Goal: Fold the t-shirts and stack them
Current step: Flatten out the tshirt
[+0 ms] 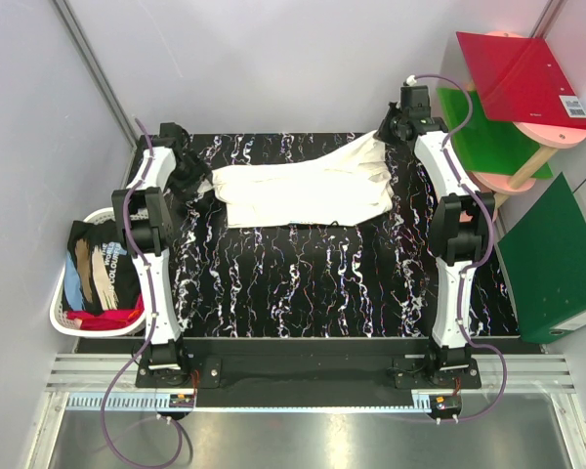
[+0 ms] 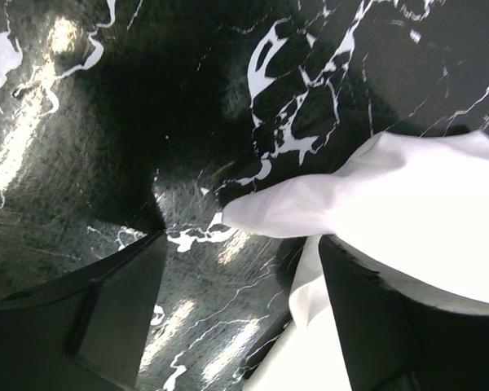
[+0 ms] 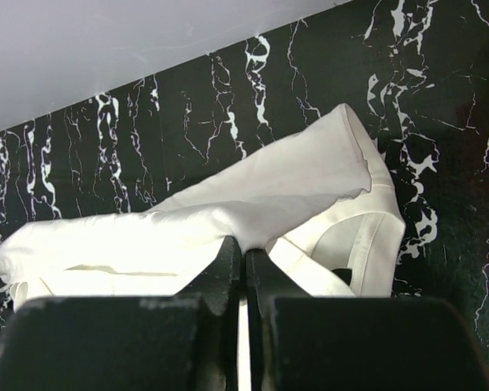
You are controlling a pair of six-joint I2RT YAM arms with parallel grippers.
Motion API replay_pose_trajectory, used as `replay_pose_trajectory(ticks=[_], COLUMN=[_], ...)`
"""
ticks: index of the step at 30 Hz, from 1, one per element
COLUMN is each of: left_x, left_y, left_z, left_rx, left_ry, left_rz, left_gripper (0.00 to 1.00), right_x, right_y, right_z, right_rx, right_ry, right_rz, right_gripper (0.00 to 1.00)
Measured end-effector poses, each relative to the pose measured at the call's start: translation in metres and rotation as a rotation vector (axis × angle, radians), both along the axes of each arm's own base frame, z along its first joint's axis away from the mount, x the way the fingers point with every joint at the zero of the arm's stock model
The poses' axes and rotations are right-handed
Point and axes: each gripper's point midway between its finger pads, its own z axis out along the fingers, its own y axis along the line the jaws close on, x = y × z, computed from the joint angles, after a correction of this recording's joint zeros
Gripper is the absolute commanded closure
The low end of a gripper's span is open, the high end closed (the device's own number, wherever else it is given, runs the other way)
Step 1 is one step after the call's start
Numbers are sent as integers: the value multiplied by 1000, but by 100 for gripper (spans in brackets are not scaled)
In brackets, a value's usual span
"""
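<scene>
1. The room: pale grey walls [image 1: 273, 59] close in the far side and the left side of the desk.
2. The desk [image 1: 303, 293] is black with white marble-like veining and is glossy enough to throw back the light.
3. A dark green folder [image 1: 557, 259] stands off the desk's right edge. Beyond it, at the far right, a red board [image 1: 523, 78] lies over a green board [image 1: 488, 142] on a round pink stand [image 1: 527, 161].
4. The cream t-shirt [image 1: 303, 191] lies on the far half of the desk with its long axis running left to right. It is loosely bunched rather than flat. Its left end is broad and rests on the desk, while its right end narrows and rises towards the far right corner. I cannot tell which end is the collar.
5. A white basket [image 1: 57, 303] sits off the desk's left edge and holds more t-shirts [image 1: 103, 274]: black with tan streaks, blue, and red.
6. The right pincer [image 3: 244, 257] is closed tight on a fold of the cream t-shirt and holds that end above the desk.
7. The left pincer [image 2: 243, 244] hangs low over the desk at the shirt's left end with its jaws wide apart. A corner of the cloth reaches into the gap and lies against one finger, but nothing is gripped.
</scene>
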Motion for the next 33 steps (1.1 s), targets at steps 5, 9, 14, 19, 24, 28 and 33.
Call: replay_pose_trajectory(ticks=[5,9,14,19,24,28,33], left_x=[11,29,46,50,48,41,38], left_y=[-1,-3,-9,-14,-12,-8,5], left_z=[0,1,-5,-5,-3,15,103], left_rx=[-15,-38,-88,-125,-123,-102,-51], left_ry=[-28,-69,-109,-123,-123,-135,-279], left_rz=[31,53,68,69,70,69,71], left_gripper=[23,37,100,100,100,100,100], right_x=[-4,-6,-11,-14,-15,-15,-19], right_y=[1,5,10,9,9,10,10], right_z=[-4,-8,-17,-24,-25,-23,-1], right_rx=[-7,-12,-19,-23,-23,-23,-21], right_ry=[18,30,53,71,74,72,45], right_rz=[7,16,27,29,29,29,31], right_gripper=[100,100,100,100,100,100,100])
